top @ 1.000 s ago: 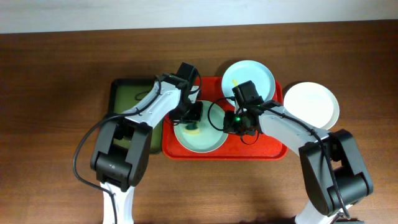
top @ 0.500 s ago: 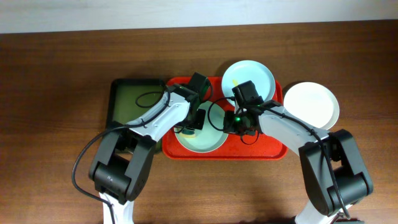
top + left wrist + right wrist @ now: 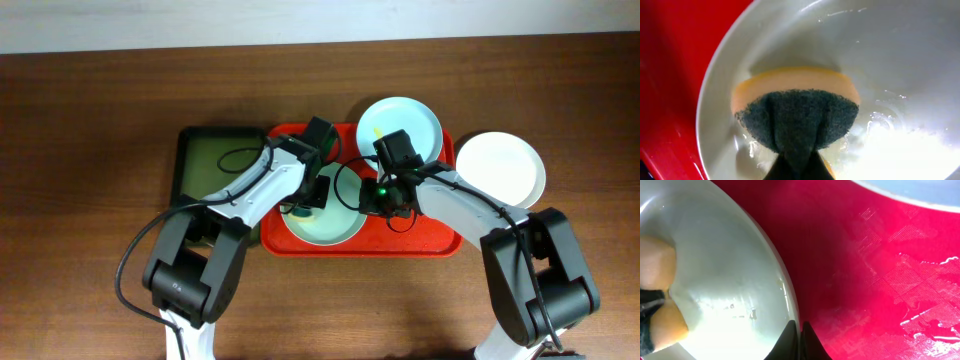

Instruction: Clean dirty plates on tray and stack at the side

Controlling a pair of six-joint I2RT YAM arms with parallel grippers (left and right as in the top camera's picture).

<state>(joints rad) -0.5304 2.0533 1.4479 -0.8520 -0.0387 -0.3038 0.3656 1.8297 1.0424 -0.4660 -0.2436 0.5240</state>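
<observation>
Currently, left jaws gripping sponge (image 3: 796,102) in green plate (image 3: 900,60), right jaws pinching its rim.

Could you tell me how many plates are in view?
3. The pale green plate sits on the tray beneath both arms, the pale blue plate at the tray's far right corner, the white plate on the table right of the tray.

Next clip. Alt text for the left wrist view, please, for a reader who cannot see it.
The left gripper pinches a sponge, yellow foam with a dark green scouring face toward the camera, down inside a wet pale green plate. The red tray shows past the plate's rim on the left.
</observation>
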